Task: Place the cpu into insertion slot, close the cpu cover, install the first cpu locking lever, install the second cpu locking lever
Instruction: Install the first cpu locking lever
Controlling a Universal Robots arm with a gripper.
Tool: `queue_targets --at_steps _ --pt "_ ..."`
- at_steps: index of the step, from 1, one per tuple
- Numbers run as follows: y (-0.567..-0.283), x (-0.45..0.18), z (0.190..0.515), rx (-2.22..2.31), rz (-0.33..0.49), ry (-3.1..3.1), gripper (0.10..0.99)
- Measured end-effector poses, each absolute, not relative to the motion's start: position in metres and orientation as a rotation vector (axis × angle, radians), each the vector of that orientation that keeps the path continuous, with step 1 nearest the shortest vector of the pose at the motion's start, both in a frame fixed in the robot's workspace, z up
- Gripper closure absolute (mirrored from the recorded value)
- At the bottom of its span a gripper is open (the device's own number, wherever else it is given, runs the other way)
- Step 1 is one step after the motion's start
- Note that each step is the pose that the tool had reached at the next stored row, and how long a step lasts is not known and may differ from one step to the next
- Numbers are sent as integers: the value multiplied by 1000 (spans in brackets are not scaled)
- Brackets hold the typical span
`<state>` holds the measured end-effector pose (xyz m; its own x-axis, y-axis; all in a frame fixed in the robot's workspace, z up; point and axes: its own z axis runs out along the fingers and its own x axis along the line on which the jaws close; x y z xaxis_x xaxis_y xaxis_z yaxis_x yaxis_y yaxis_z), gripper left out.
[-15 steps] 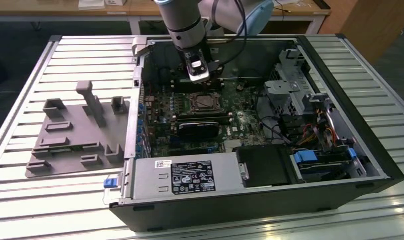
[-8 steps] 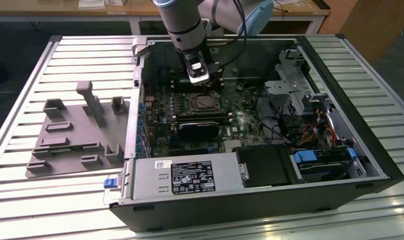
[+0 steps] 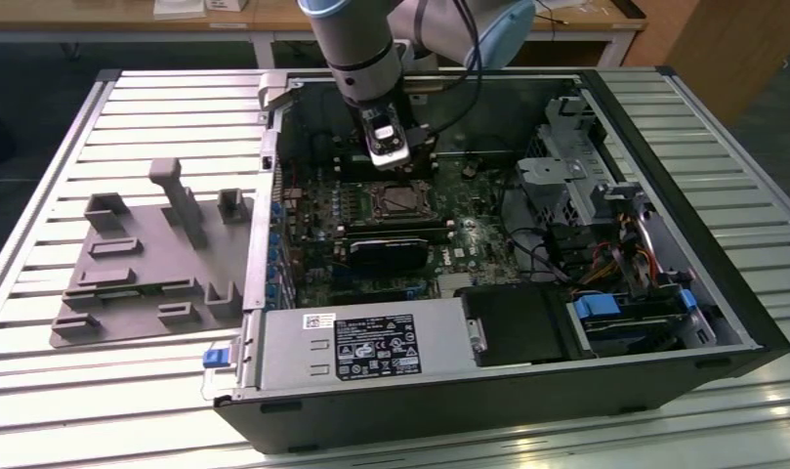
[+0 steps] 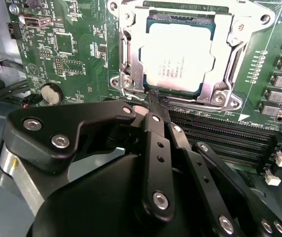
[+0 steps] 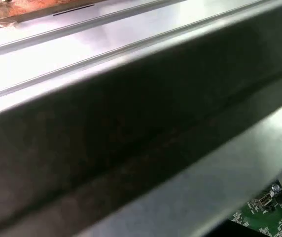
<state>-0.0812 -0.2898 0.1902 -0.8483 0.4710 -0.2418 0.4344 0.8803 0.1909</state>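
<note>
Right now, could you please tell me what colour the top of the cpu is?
The cpu top is silvery-grey; the second wrist view shows it best.

slatted metal table [image 3: 56, 410], wooden desks [image 3: 95, 15] behind, dark floor [image 3: 30, 93]

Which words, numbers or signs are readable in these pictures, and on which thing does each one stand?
Only "DELL" can be read with confidence.
Black label on the grey power supply, exterior view: print too small to read.
White sticker beside that label: too small to read.
Top of the cpu, second wrist view: faint markings, unreadable.
White lettering on the green board: "DELL", the rest too small to read.
</note>
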Motion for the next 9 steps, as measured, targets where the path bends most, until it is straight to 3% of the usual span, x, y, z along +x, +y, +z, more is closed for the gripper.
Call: queue_targets --at_steps 9 --pt "-290 -81 191 681 188 2768 984"
